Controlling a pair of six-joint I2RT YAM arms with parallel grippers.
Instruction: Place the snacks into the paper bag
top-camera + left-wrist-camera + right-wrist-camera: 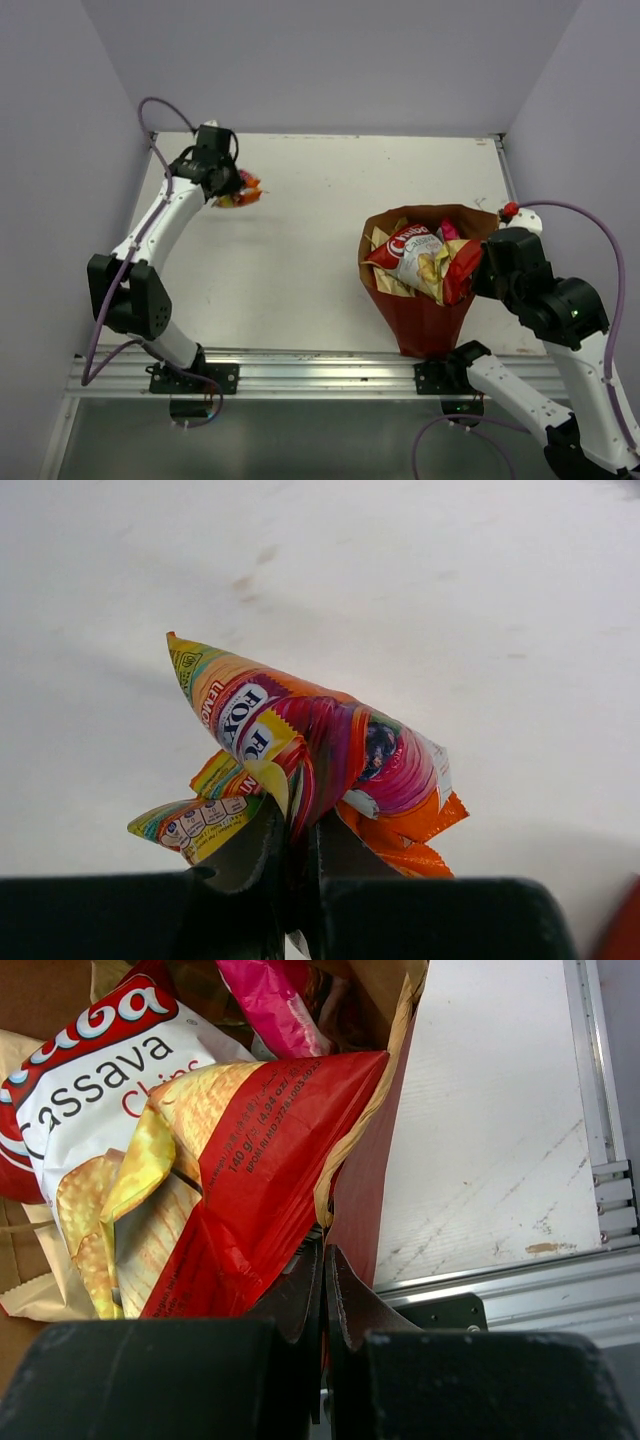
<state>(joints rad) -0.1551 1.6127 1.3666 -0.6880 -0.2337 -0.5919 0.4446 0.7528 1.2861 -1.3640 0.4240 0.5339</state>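
Note:
The reddish-brown paper bag (425,320) stands open at the near right of the table. A red-and-white cassava chips packet (412,255) sticks out of it, with a magenta packet (270,1000) and tan packets (385,235) behind. My right gripper (323,1260) is shut on the bag's right rim (372,1175), beside the red packet (250,1170). My left gripper (298,825) at the far left is shut on the small red-yellow packet (310,750), held above the table; it also shows in the top view (240,190).
The white table (300,250) lies between the two arms. An aluminium rail (300,370) runs along the near edge. Purple-grey walls (60,150) close in the left, back and right sides.

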